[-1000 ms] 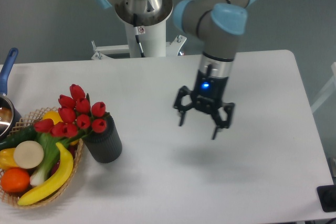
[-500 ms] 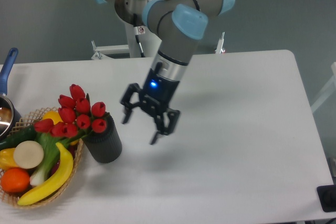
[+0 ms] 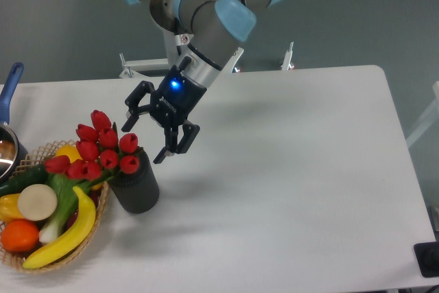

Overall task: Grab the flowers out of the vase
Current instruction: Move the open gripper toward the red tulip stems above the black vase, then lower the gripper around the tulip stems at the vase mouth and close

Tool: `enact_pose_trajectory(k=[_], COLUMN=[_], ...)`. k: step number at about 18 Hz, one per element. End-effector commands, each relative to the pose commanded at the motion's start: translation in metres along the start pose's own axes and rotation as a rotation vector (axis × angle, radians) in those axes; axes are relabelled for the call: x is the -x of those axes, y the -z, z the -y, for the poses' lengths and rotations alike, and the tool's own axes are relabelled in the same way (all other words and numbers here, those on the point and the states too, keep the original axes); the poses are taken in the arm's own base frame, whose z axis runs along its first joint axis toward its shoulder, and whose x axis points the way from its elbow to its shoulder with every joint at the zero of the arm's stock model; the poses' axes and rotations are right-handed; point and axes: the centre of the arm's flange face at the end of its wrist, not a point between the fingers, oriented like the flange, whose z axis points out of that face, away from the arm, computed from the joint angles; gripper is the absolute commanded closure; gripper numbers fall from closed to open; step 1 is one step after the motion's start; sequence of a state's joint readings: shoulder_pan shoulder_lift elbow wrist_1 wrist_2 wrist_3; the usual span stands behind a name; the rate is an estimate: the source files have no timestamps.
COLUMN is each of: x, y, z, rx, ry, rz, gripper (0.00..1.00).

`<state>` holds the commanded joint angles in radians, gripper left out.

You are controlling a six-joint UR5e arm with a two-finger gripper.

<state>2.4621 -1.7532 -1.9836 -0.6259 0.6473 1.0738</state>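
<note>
The flowers (image 3: 99, 149), a bunch of red tulip buds with green stems, lean leftward out of the vase (image 3: 137, 186), a short black ribbed cylinder at the table's left. My gripper (image 3: 143, 144) hangs open just right of and slightly above the buds, tilted toward them, with nothing between its fingers. One fingertip (image 3: 158, 158) is close above the vase's right side; the other fingertip (image 3: 126, 127) is near the top buds.
A round wicker basket (image 3: 82, 245) left of the vase holds a banana (image 3: 65, 235), an orange (image 3: 18, 235), green vegetables and a pale round item. A pot with a blue handle (image 3: 8, 94) sits at the far left edge. The arm's base (image 3: 188, 46) stands behind the table.
The gripper has swept left across the table, from right of centre to right beside the flowers, and has tilted toward them. It stays open. Flowers and vase have not moved.
</note>
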Motion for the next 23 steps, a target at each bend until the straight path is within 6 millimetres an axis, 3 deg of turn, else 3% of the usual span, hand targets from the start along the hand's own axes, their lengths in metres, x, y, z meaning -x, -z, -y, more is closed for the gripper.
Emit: enact_pose_trajectory(k=[4,10,23], x=[0.011,-0.004,-0.014], y=[-0.022,-0.036,-0.038], z=[-0.013,-0.001,-0.006], rx=[0.013,0.013,0.02], ry=[0.025,0.046,0.046], rz=[-0.032,-0.065,-0.075], gripper=[0.0,0.0,0.0])
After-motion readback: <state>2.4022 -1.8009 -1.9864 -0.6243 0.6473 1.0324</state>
